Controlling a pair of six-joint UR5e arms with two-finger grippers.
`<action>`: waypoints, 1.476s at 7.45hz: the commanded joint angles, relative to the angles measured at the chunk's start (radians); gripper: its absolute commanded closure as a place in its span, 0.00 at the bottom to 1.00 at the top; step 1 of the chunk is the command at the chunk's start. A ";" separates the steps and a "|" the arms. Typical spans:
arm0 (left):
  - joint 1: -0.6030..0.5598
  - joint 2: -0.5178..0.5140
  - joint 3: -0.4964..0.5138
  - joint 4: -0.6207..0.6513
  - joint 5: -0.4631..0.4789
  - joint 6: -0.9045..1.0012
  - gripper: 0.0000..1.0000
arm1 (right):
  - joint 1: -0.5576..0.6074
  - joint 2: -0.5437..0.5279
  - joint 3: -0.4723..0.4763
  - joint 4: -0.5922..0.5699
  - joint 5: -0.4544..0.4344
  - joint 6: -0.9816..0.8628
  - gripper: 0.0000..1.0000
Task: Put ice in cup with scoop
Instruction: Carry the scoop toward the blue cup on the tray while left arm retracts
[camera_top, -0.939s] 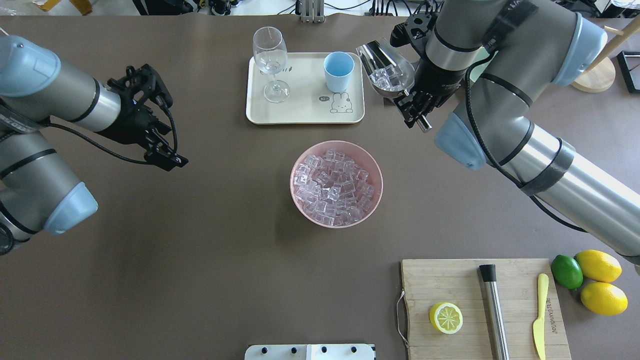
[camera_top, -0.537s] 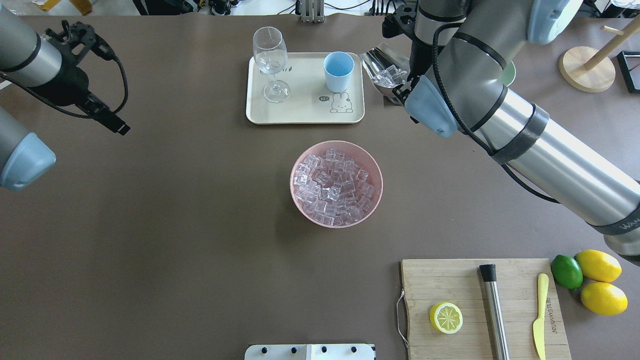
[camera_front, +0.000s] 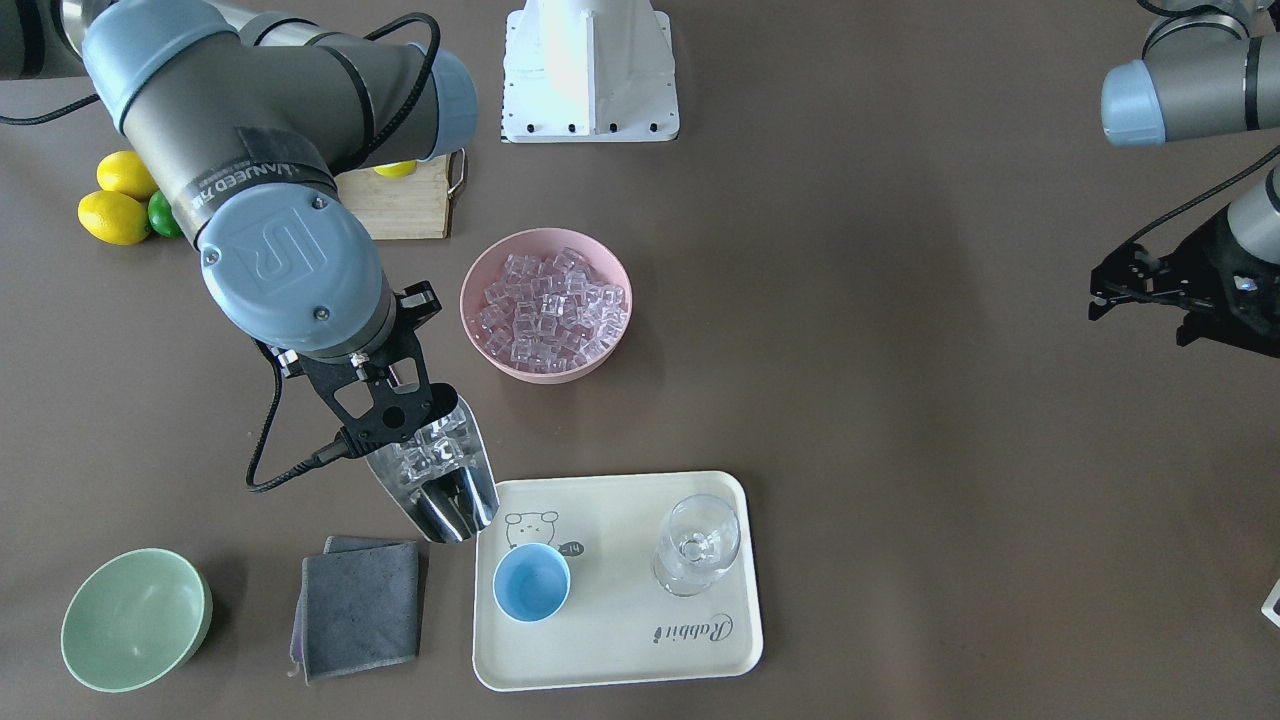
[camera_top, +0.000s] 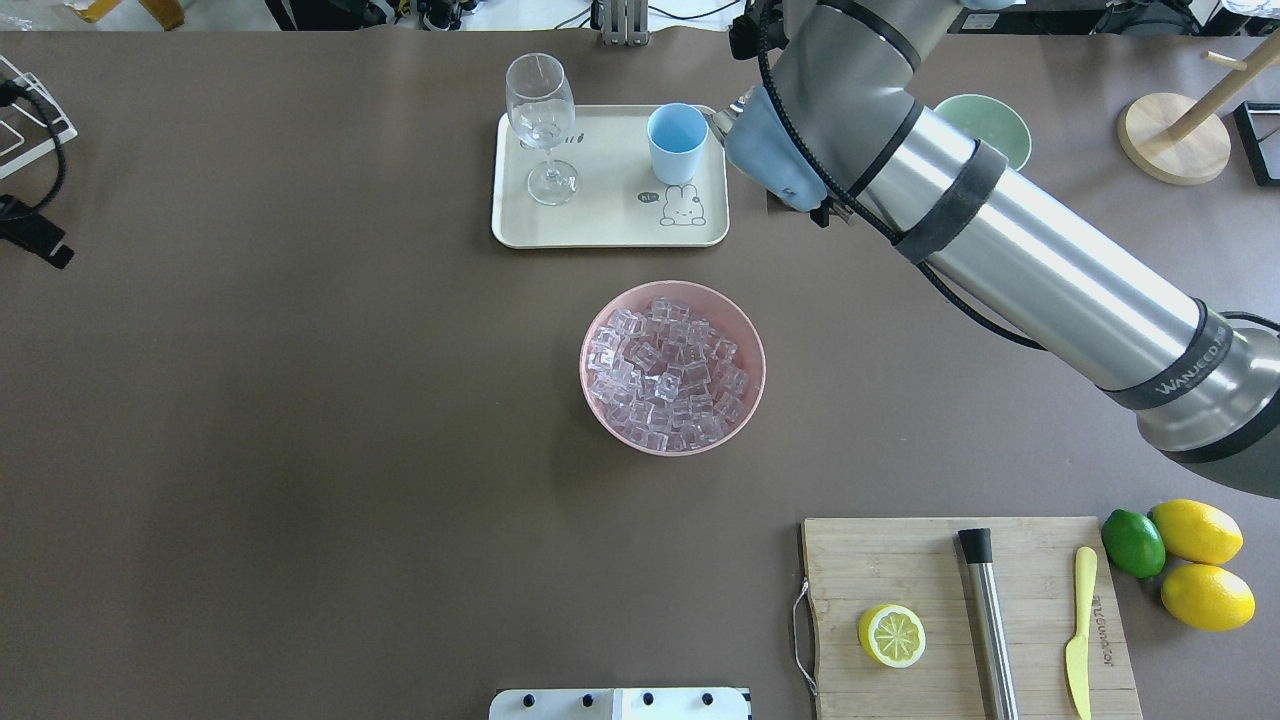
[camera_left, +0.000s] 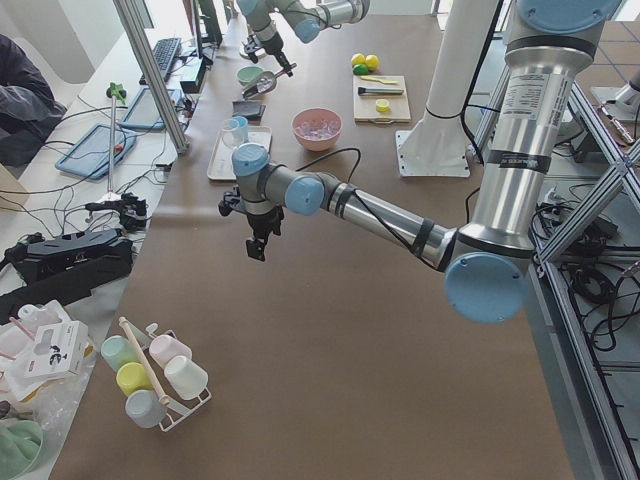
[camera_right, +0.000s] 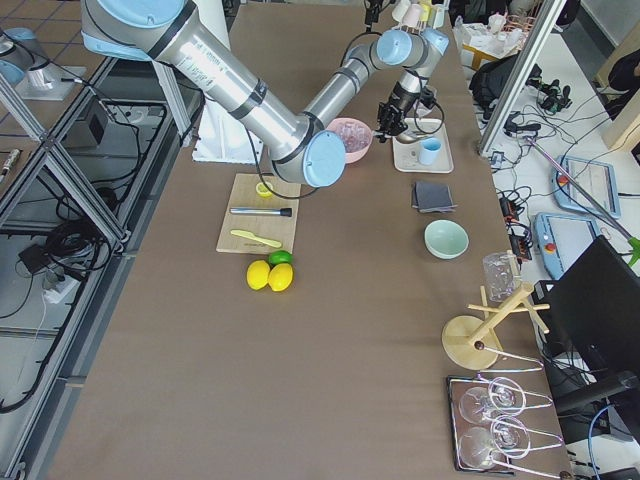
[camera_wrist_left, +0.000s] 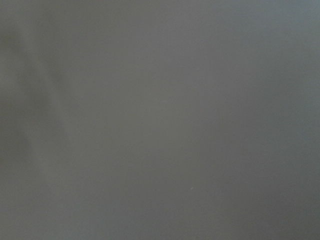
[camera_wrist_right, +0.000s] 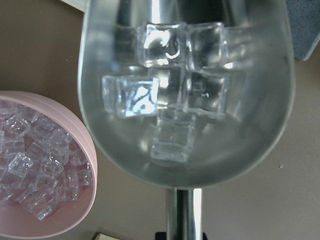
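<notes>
Nearest, the pink bowl (camera_top: 586, 372) holds most of the ice (camera_top: 668, 375). Beyond it, the right gripper (camera_front: 394, 414) is clamped on the handle of the scoop (camera_front: 455, 505), with a handful of cubes loose in its trough. They are hard and slick and will likely slide out together. Farther left, the cup (camera_front: 531, 582) on the tray (camera_front: 620, 640) looks light and wide-mouthed. I cannot tell how the left gripper (camera_front: 1120, 285) is set.

overhead, scoop (camera_front: 455, 500) nearly hidden, left claw (camera_front: 1100, 300) cropped

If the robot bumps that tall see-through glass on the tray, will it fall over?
Probably easily: the clear stemmed wine glass stands tall on a thin stem and small foot, so it looks top-heavy. It seems thin glass, so tipping onto the cream tray might crack it.
</notes>
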 joint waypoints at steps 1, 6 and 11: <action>-0.147 0.170 0.035 -0.008 -0.046 0.006 0.01 | 0.002 0.096 -0.165 -0.008 -0.011 -0.063 1.00; -0.274 0.216 0.077 -0.008 -0.092 0.011 0.01 | 0.002 0.213 -0.406 0.002 -0.019 -0.161 1.00; -0.266 0.215 0.095 -0.008 -0.092 0.008 0.01 | 0.023 0.362 -0.644 0.002 -0.025 -0.213 1.00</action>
